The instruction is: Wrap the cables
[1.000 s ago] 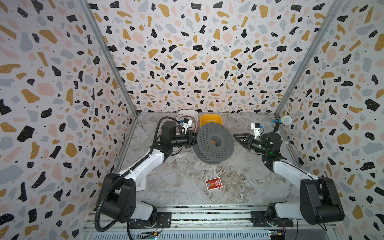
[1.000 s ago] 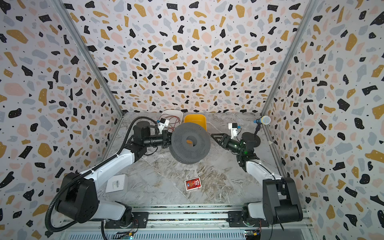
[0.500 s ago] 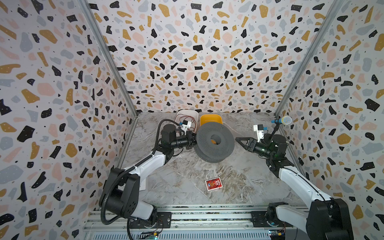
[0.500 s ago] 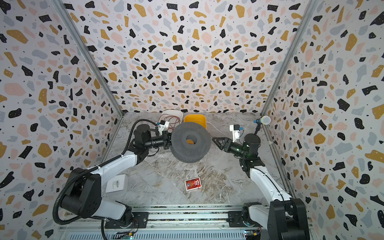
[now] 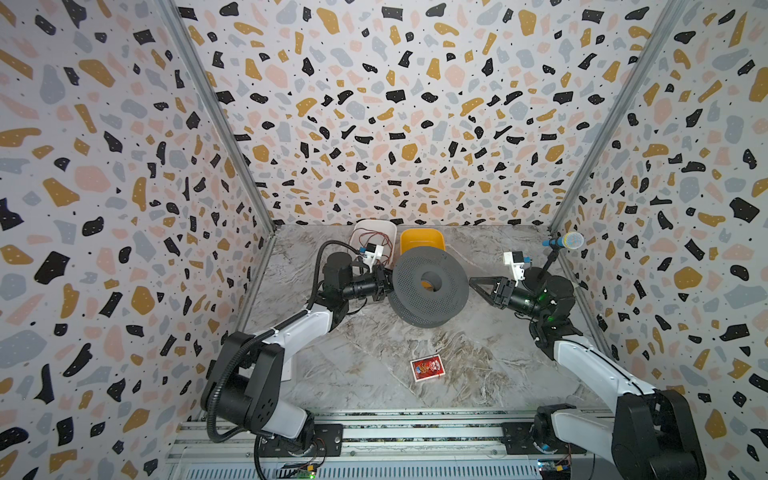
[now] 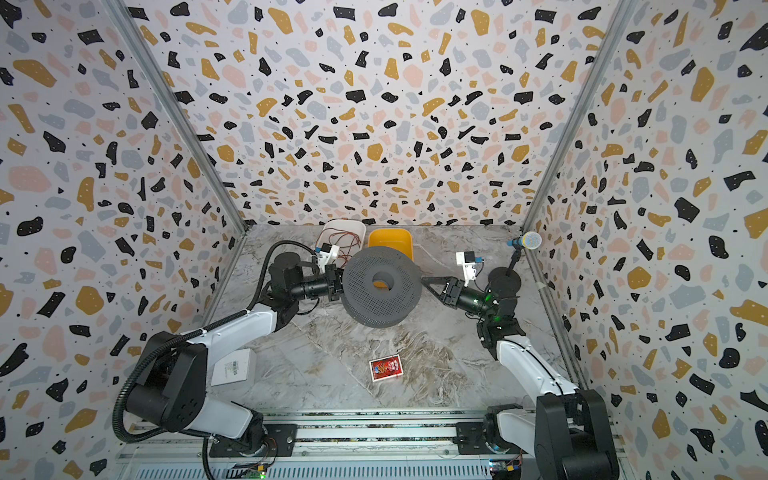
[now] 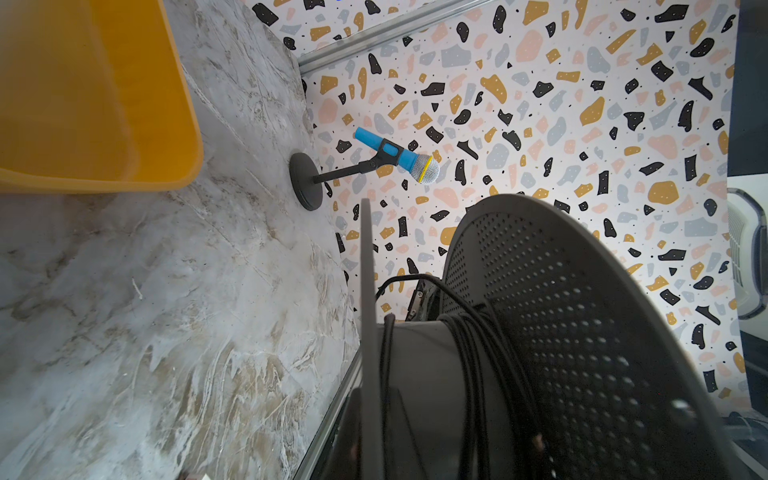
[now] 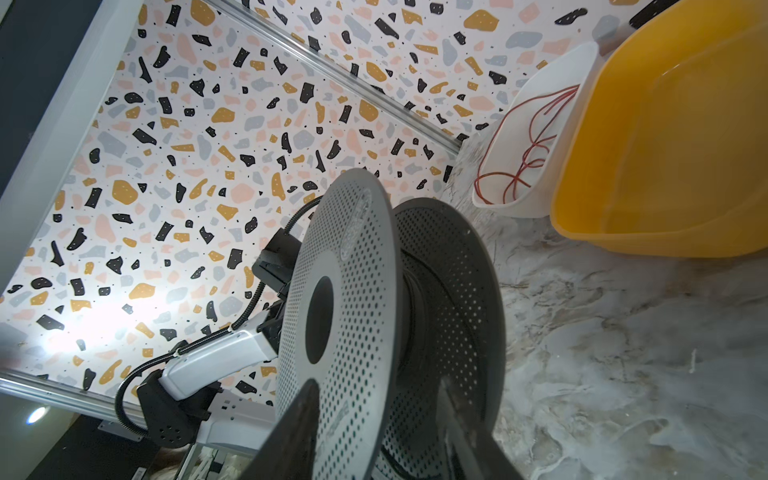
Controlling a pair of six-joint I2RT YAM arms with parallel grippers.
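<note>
Firmly closed, the left gripper [image 5: 382, 285] pinches the grey spool [image 5: 440, 309] at its 9 o'clock rim. The right gripper [image 5: 473, 283] stands parted at the 3 o'clock rim. The black cord [image 7: 469, 336] is wound around the spool's hub.

Spool [image 5: 411, 303]: one
Black cable [image 7: 473, 349]: one
Tubs: two, white tub [image 5: 374, 224], yellow tub [image 5: 422, 243]
Microphone [image 5: 567, 240]: one
Card pack [image 5: 427, 368]: one

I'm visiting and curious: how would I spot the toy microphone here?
On the marble table, find the far right corner by the speckled wall. A black stand there holds the microphone; its blue body and silver mesh head match nothing nearby.
</note>
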